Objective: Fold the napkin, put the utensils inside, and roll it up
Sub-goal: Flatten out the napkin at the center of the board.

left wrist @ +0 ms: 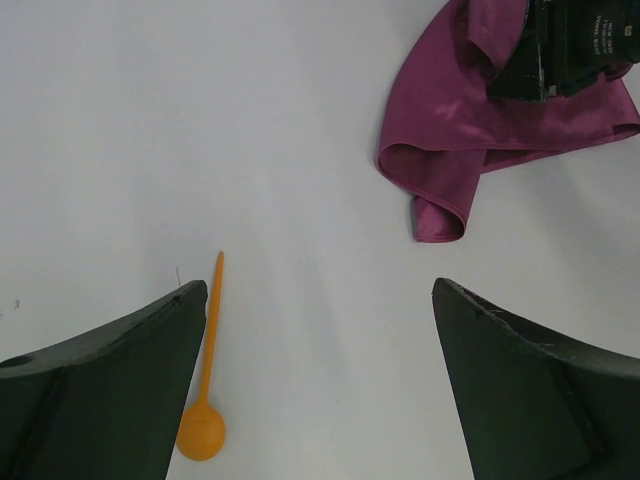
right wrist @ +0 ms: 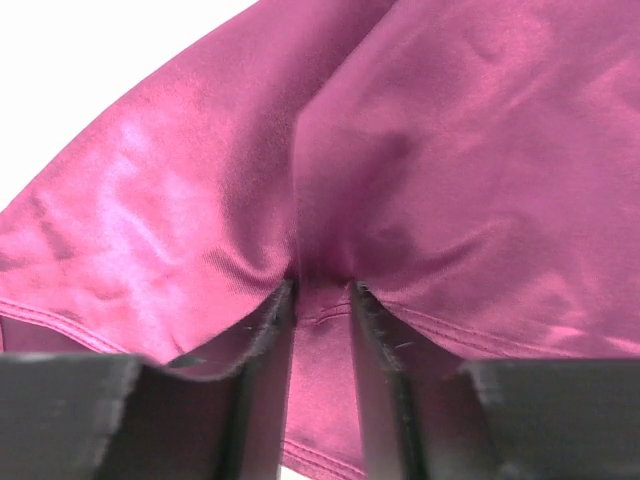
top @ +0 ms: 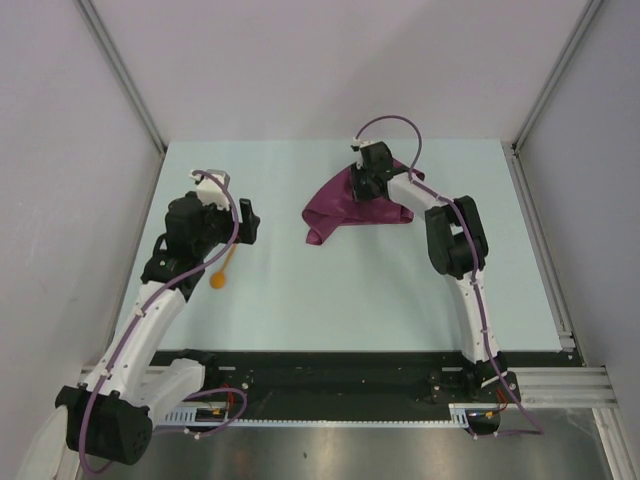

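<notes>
Here, right arm (top: 455,240) stretches forward, right tool (right wrist: 320,290) clamped on napkin (right wrist: 450,150); left tool (left wrist: 318,285) spread near spoon (left wrist: 211,340).

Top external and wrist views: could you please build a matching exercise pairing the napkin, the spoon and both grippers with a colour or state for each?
Column one:
1. napkin
2. spoon
3. left gripper
4. right gripper

Column two:
A. wide open, holding nothing
B. closed on a fold of fabric
C. orange, lying flat
D. plum, crumpled in a heap

Pairs: 1-D, 2-C, 3-A, 4-B
</notes>
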`<state>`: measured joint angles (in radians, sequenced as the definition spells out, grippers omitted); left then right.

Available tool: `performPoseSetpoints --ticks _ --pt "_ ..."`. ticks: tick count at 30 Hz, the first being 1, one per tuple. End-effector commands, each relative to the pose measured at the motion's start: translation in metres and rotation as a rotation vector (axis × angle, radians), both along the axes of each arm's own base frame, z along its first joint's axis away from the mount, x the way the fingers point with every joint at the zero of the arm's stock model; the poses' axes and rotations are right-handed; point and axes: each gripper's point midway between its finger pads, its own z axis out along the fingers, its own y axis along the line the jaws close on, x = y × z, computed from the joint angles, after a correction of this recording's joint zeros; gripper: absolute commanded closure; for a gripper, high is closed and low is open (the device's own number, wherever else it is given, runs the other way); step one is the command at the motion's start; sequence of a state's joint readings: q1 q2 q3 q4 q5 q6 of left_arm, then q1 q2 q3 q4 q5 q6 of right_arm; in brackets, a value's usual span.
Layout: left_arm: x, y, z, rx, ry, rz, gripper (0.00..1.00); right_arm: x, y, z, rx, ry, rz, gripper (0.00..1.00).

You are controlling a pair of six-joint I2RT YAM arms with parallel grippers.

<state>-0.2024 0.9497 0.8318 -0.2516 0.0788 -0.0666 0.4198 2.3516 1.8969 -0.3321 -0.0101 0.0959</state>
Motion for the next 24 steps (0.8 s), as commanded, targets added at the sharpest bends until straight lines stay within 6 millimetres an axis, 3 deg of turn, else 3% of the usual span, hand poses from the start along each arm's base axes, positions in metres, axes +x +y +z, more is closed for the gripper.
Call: performPoseSetpoints --ticks 1,5,6,9,12,13,14,15,16,17,18,19,20,21,22,23,24 --pt "0.005 0.001 0.0 0.025 -0.015 -0.01 0.02 0.022 0.002 0.02 0.091 -0.05 0.047 0.72" --pt "0.006 0.001 -0.002 0.028 0.0 -0.011 0.02 0.018 0.006 0.023 0.13 -0.037 0.128 0.91" --pt "0.006 0.0 -0.001 0.023 -0.005 -0.016 0.01 0.017 0.004 0.024 0.123 -0.034 0.129 1.0" --pt "0.006 -0.001 0.0 0.025 -0.019 -0.02 0.05 0.008 -0.005 0.041 0.113 -0.041 0.116 1.0" --pt "0.007 -0.015 0.002 0.037 -0.026 -0.055 0.13 -0.005 -0.031 0.071 0.113 -0.067 0.047 1.0" --pt "0.006 -0.03 0.005 0.031 -0.032 -0.089 0.13 -0.008 -0.046 0.104 0.121 -0.116 0.016 1.0" --pt "0.006 -0.04 0.002 0.01 -0.017 -0.098 0.13 -0.017 -0.065 0.096 0.09 -0.092 -0.034 1.0" --pt "0.006 -0.05 0.0 -0.006 -0.01 -0.114 0.14 -0.024 -0.079 0.105 0.082 -0.101 -0.071 1.0" --pt "0.003 -0.073 0.004 -0.033 -0.025 -0.159 0.14 -0.03 -0.091 0.113 0.075 -0.11 -0.108 1.0" --pt "0.004 -0.087 -0.004 -0.068 0.005 -0.168 0.14 -0.042 -0.124 0.125 0.042 -0.125 -0.188 1.0" --pt "0.004 -0.103 -0.005 -0.085 0.004 -0.194 0.14 -0.048 -0.141 0.132 0.021 -0.135 -0.238 1.0" --pt "0.001 -0.13 0.004 -0.12 -0.029 -0.249 0.14 -0.055 -0.158 0.137 0.007 -0.141 -0.297 1.0" --pt "0.004 -0.147 -0.016 -0.103 0.021 -0.272 0.14 -0.066 -0.19 0.157 -0.028 -0.182 -0.388 1.0" --pt "0.008 -0.163 -0.013 -0.116 -0.003 -0.299 0.14 -0.078 -0.206 0.148 -0.056 -0.162 -0.431 1.0" --pt "0.01 -0.19 -0.001 -0.142 -0.038 -0.35 0.14 -0.087 -0.225 0.15 -0.09 -0.174 -0.486 1.0" --pt "0.015 -0.203 -0.004 -0.143 -0.035 -0.375 0.14 -0.093 -0.247 0.153 -0.106 -0.18 -0.539 1.0" --pt "0.025 -0.222 -0.032 -0.121 0.017 -0.397 0.14 -0.104 -0.258 0.153 -0.116 -0.183 -0.568 1.0"
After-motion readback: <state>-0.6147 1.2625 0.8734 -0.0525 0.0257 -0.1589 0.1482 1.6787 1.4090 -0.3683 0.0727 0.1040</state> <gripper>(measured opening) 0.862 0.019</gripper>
